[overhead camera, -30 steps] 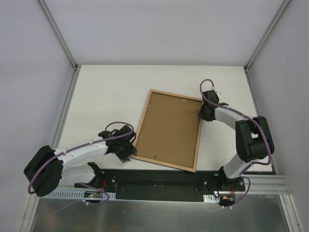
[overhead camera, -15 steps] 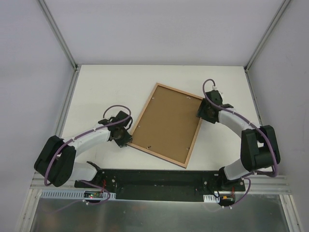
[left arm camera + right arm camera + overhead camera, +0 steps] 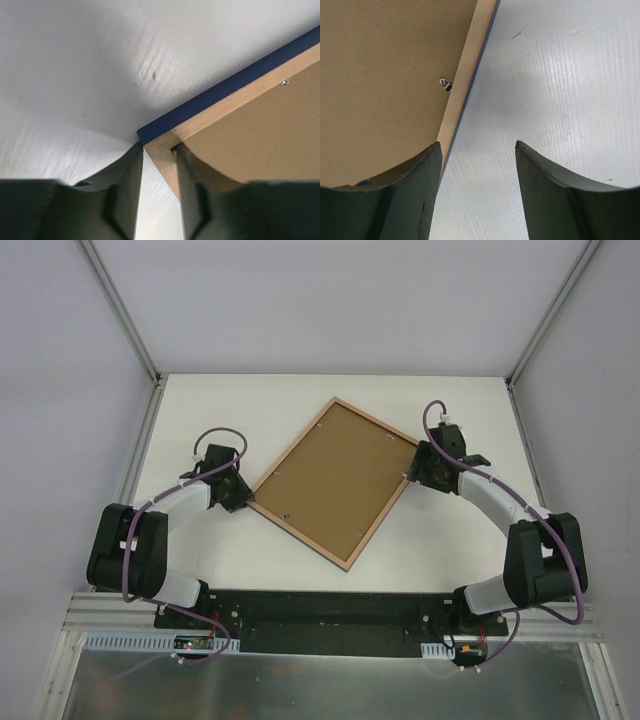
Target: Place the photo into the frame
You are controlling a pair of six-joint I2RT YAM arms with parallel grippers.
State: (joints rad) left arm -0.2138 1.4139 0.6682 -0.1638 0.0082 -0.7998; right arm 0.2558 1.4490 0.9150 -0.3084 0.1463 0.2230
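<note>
The frame [image 3: 299, 534] lies back up on the white table, turned like a diamond. Its light wood rail [image 3: 240, 101] has a navy edge, and a brown backing board [image 3: 335, 482] fills it. My left gripper [image 3: 240, 497] is shut on the frame's left corner, one finger outside the rail and one inside [image 3: 157, 149]. My right gripper [image 3: 412, 472] stands open at the frame's right corner. One of its fingers is over the backing board [image 3: 380, 75], the other over bare table [image 3: 477, 145]. The photo is hidden.
White table [image 3: 200, 420] with grey walls and metal posts at both sides. A black mounting rail [image 3: 330, 610] runs along the near edge by the arm bases. A small metal turn clip [image 3: 445, 84] sits on the backing beside the rail.
My left gripper has closed on the frame's corner and carried it up and to the left, swinging the frame clockwise. My right gripper's jaws have opened.
</note>
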